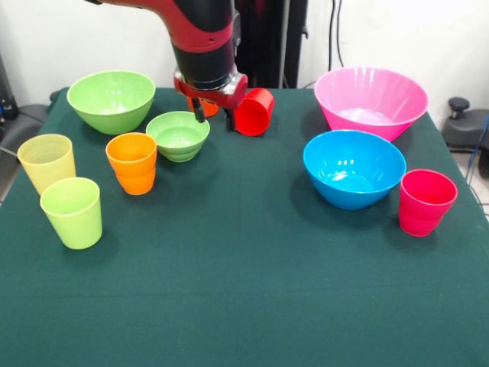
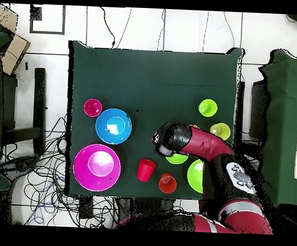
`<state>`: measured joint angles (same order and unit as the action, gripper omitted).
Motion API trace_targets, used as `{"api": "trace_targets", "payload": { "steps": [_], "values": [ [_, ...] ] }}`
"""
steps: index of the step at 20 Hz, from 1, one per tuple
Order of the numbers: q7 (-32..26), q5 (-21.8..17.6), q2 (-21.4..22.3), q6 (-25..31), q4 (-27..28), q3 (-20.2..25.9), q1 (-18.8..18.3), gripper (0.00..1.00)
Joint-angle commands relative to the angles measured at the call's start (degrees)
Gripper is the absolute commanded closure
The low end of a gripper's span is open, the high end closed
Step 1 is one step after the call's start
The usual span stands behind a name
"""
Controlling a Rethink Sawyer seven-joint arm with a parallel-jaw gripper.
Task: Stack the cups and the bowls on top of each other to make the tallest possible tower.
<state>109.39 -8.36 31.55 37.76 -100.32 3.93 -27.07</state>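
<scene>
Lime green cup (image 1: 72,212) sat loose near the table's (image 1: 244,306) side edge, nothing stacked yet, while my gripper (image 1: 213,115) hung unclenched beside the tipped red cup (image 1: 255,112).

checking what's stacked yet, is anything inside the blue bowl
Nothing is inside the blue bowl; both views show its bare inner bottom. The pinkish-red cup stands beside it on the table, not inside. Whatever the bowl rests on is covered.

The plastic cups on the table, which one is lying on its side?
The red plastic cup beside the gripper; the other cups stand upright.
</scene>
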Motion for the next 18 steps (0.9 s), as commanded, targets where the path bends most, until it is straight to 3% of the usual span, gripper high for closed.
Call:
{"api": "trace_targets", "payload": {
  "steps": [1, 18],
  "values": [
    [2.5, -3.4, -1.9, -4.3, 0.8, 1.6, 1.8, 0.00],
    [3.7, -3.9, -2.4, -7.7, 0.0, -0.4, 3.4, 0.00]
  ]
}}
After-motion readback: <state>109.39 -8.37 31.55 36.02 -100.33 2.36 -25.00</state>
